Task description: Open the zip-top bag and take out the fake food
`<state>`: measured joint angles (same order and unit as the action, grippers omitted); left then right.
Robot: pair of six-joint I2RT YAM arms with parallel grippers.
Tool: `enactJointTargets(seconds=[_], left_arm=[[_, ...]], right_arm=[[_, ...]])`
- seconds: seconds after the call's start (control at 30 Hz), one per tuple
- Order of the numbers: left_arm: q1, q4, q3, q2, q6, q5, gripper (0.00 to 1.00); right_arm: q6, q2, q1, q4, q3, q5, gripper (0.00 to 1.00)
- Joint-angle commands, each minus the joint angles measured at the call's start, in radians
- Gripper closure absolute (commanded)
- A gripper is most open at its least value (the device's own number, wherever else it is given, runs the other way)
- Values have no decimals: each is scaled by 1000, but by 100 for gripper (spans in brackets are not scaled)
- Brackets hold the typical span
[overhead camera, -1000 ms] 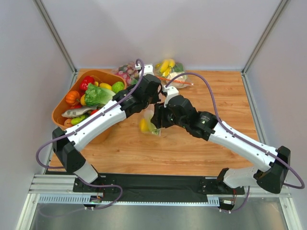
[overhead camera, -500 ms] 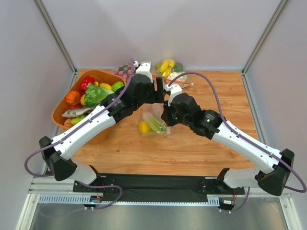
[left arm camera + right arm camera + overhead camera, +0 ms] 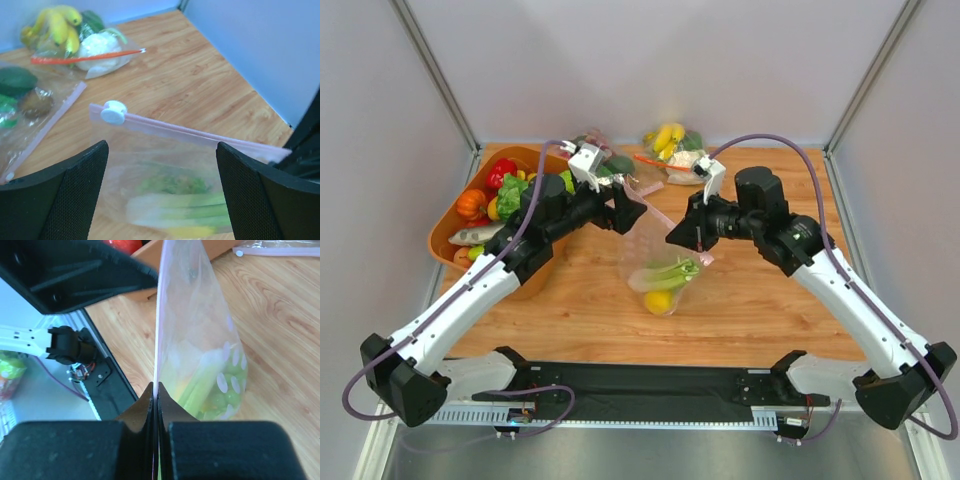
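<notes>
One zip-top bag [image 3: 655, 245] at mid-frame in the overhead view, clear with pale dots, pink zip strip [image 3: 190, 132] uppermost. White slider [image 3: 113, 111] at the strip's left end in the left wrist view. Sunk to the bottom of the bag: fake food [image 3: 665, 283], namely a pale-green stalk [image 3: 672, 271], a yellow lemon-like piece [image 3: 658, 300] and green grapes [image 3: 222, 399]. Pinched at its upper edge by the right gripper [image 3: 155, 389], jaws pressed flat together on the plastic. Left gripper [image 3: 632, 213] just left of the bag, jaws spread wide, holding nothing; contact with the plastic impossible to tell. Underneath, wooden table [image 3: 770, 300]. Orange bin [image 3: 445, 240] of produce at the left edge. At top centre, banana-and-cauliflower bag [image 3: 672, 150], with another clear bag [image 3: 592, 148] left of it.
</notes>
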<state>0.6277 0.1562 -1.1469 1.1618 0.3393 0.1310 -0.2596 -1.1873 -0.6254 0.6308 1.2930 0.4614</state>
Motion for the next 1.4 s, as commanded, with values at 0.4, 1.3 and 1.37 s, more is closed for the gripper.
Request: enactJointTargets(seconds=[0.4, 1.3, 1.37], left_arm=[[-111, -257, 262, -220, -173, 472, 6], [-177, -244, 227, -119, -97, 861, 100], [-178, -218, 204, -123, -88, 886, 100]], right_arm=[[-12, 34, 250, -175, -75, 609, 100], [131, 45, 257, 42, -37, 705, 100], [186, 48, 259, 96, -23, 639, 99]])
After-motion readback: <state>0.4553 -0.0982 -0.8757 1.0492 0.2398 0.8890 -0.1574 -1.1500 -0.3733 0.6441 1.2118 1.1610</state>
